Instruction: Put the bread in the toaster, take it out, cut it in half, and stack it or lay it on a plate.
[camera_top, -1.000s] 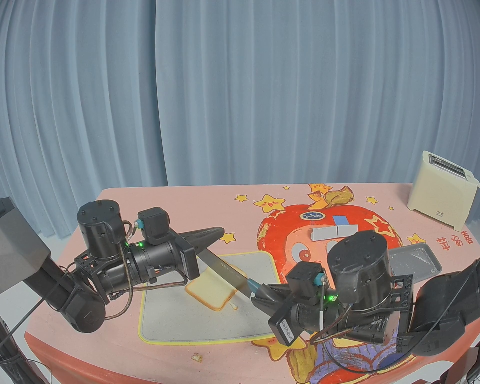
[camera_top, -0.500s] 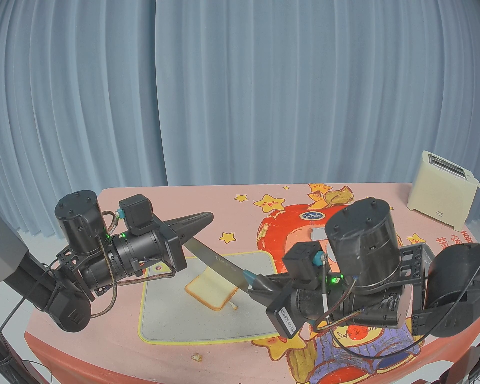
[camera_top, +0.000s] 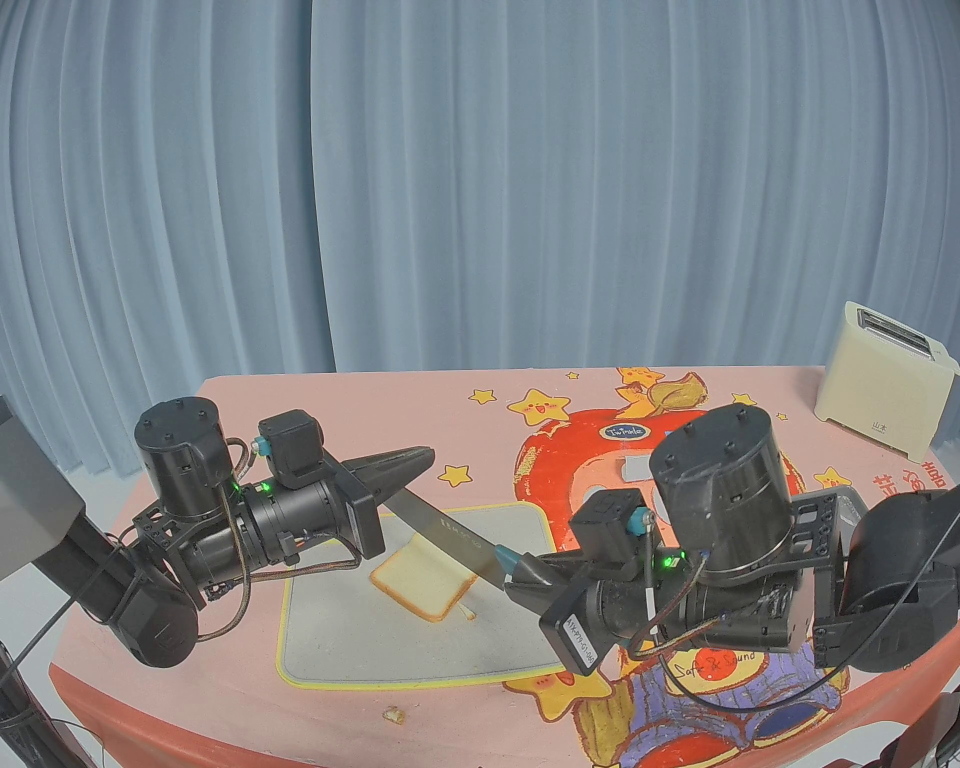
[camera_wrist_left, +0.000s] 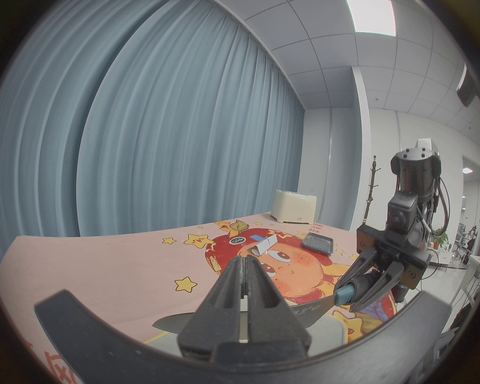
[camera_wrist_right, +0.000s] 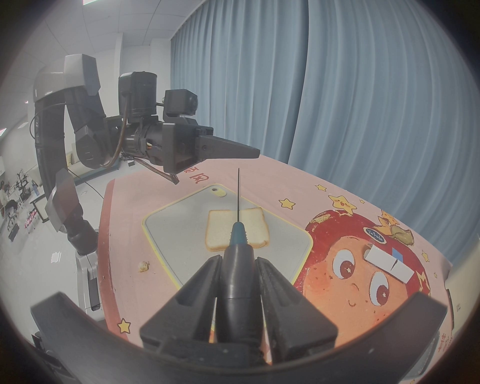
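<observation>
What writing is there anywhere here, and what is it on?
Nothing reads clearly.
Blue oval label on the tablecloth: too small.
Red characters at its right edge: blurred.
White sticker on the right gripper: too small.
Mark on the toaster: too small.
Print on the knife blade: blurred.

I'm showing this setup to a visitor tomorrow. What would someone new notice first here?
Most striking is the knife, held by its handle in the right gripper, its long blade stretched across a slice of bread on the pale cutting board at the table's front. The left gripper, shut, hangs over the blade's tip, and a cream toaster stands at the far right corner.
</observation>
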